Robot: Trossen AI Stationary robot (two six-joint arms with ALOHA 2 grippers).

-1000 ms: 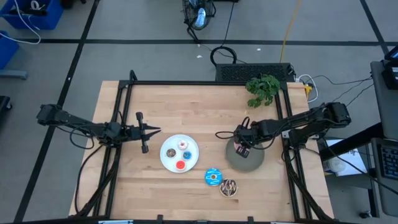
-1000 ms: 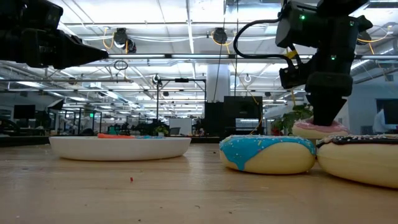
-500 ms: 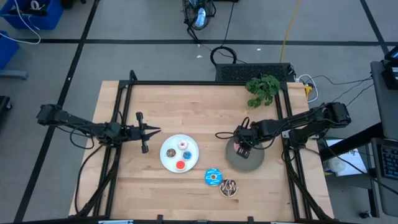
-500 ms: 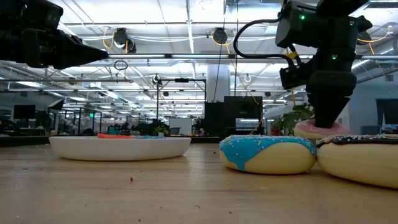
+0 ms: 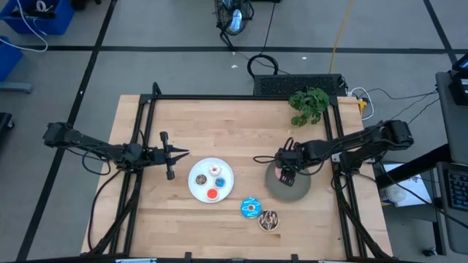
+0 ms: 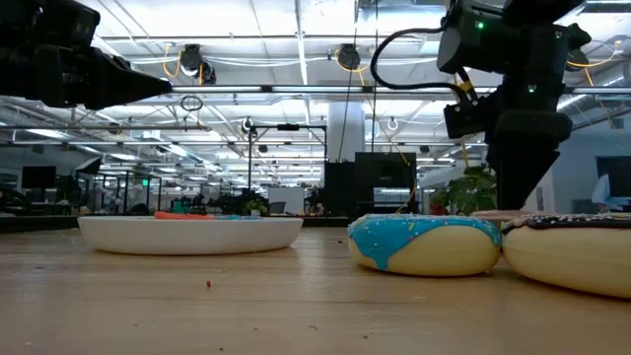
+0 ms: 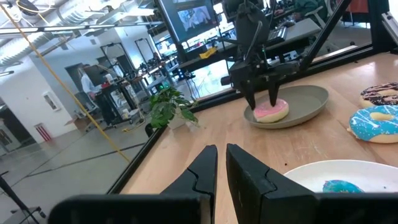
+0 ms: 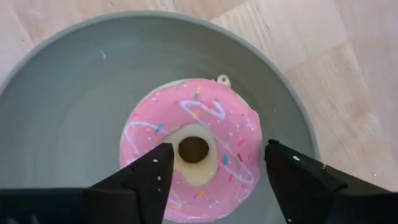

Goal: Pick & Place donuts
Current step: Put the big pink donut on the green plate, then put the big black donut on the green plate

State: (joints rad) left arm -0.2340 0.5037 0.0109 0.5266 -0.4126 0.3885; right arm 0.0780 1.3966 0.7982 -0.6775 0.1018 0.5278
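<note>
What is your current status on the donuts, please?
Right tool open over pink donut, resting on grey plate. Left tool shut, waiting. Nothing blocking.

From above, the right pincer (image 5: 284, 175) hides most of the pink donut (image 8: 193, 149) on the grey plate (image 5: 292, 191). At counter height, the chocolate donut (image 6: 577, 251) is cut by the edge beside the blue donut (image 6: 424, 243), and the white plate's (image 6: 189, 233) small donuts barely show over its rim.
</note>
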